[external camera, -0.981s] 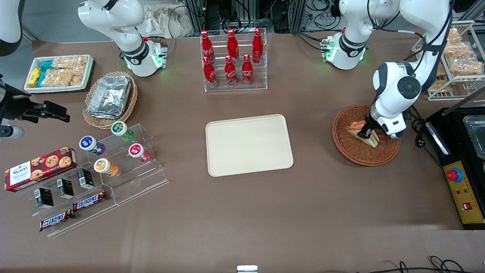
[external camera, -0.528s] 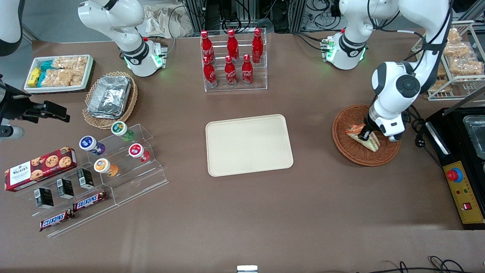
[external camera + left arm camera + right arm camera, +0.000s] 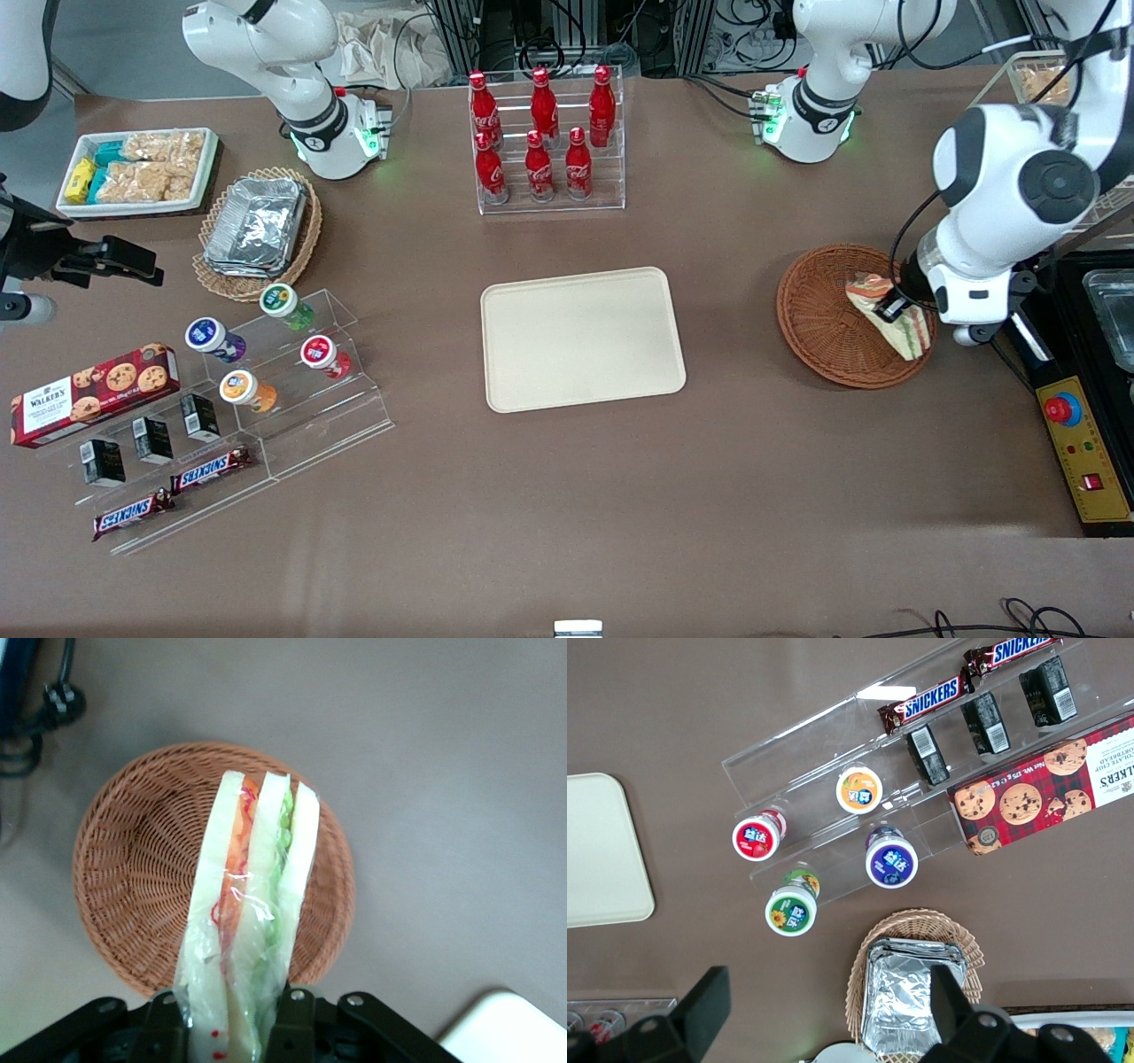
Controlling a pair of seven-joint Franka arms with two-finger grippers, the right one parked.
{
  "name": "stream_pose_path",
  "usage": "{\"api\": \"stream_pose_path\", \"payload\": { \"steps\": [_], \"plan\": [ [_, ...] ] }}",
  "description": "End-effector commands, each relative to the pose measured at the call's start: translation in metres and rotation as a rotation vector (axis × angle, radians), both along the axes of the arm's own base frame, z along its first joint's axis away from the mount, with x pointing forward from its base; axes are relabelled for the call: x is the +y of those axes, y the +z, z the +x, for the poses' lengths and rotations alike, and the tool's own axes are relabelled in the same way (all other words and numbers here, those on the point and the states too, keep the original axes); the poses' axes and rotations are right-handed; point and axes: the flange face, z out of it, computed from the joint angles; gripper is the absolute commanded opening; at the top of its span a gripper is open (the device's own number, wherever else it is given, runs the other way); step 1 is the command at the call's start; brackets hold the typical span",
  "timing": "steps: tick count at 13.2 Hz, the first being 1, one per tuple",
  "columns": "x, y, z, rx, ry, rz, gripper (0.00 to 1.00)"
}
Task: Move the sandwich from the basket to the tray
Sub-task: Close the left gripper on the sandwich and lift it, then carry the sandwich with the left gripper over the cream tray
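My gripper (image 3: 232,1028) has the jaws clamped on the sandwich (image 3: 890,315), pinching across the bread faces at one end; the wrist view shows the wrapped wedge (image 3: 252,921) sticking out from between the fingers (image 3: 292,1028), layers edge-on. The sandwich is clear of the basket (image 3: 819,319) floor, hanging above it toward the working arm's end, over the rim area; the basket (image 3: 133,895) looks empty underneath. So the pick looks done and the lift is underway or finished, I'd say roughly a third to half of the task. Left to do: carry it sideways toward the parked arm's end to the tray (image 3: 580,339), which sits well apart from the basket in the middle of the table (image 3: 567,496) and has nothing on it, then lower and release. The tray corner (image 3: 505,1028) is just visible from the wrist. The path between basket and tray looks free of clutter. Main risk as I judge it: the plastic wrap is slick and the grip is near one end, so the wedge could pivot or slip during the move
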Motion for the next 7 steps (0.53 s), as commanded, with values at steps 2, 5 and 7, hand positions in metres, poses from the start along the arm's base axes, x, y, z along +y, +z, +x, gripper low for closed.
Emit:
{"api": "stream_pose_path", "payload": {
  "steps": [2,5,7],
  "plan": [
    [-0.088,0.048,0.038,-0.017,-0.164,-0.023,0.0],
    [-0.177,0.032,0.048,-0.018,-0.269,-0.065,0.0],
    [-0.221,-0.005,0.05,-0.004,-0.346,-0.089,0.0]
  ]
}}
